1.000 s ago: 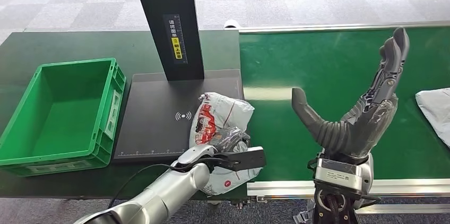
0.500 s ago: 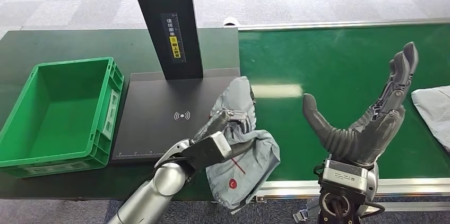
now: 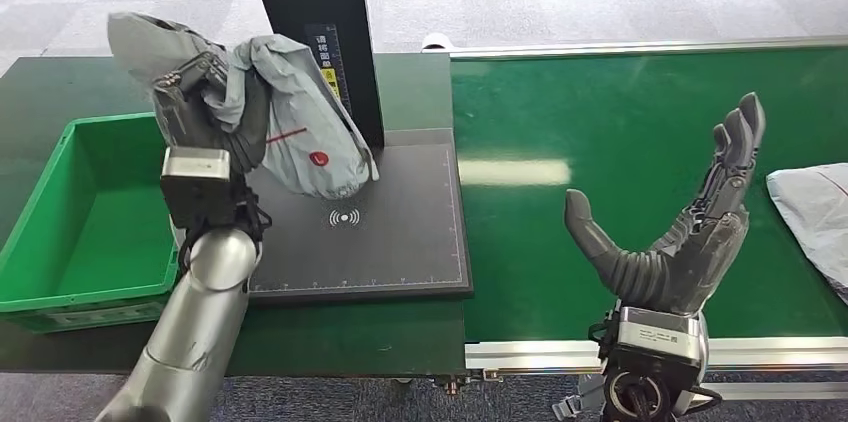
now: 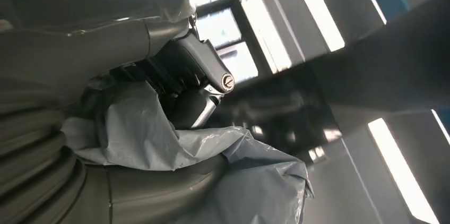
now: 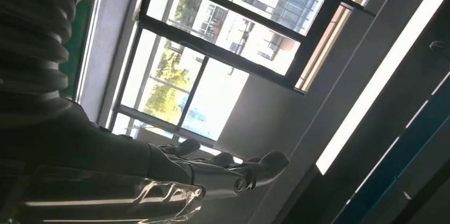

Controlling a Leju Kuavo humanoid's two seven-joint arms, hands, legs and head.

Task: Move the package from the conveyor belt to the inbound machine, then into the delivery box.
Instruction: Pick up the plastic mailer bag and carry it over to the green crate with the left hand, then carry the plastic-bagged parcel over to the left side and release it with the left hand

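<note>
Overhead, head view: left hand (image 3: 205,107) grips grey package (image 3: 290,127), held in air over inbound machine (image 3: 400,242) left edge, beside green delivery box (image 3: 60,272). Right hand (image 3: 690,232) empty, fingers spread, above conveyor belt (image 3: 600,112). Left wrist view: fingers (image 4: 196,83) clamp crumpled package (image 4: 159,139). Right wrist view: fingers (image 5: 233,173) apart.

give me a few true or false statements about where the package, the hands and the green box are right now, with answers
1. The left hand holds the grey package up in the air. True.
2. The package lies inside the green box. False: it is held aloft beside the black post, above the box's edge and the scanner pad.
3. The right hand is open and holds nothing. True.
4. The right hand rests on the second package. False: it hangs over the conveyor belt, apart from that package.
5. The green box has nothing in it. True.
</note>
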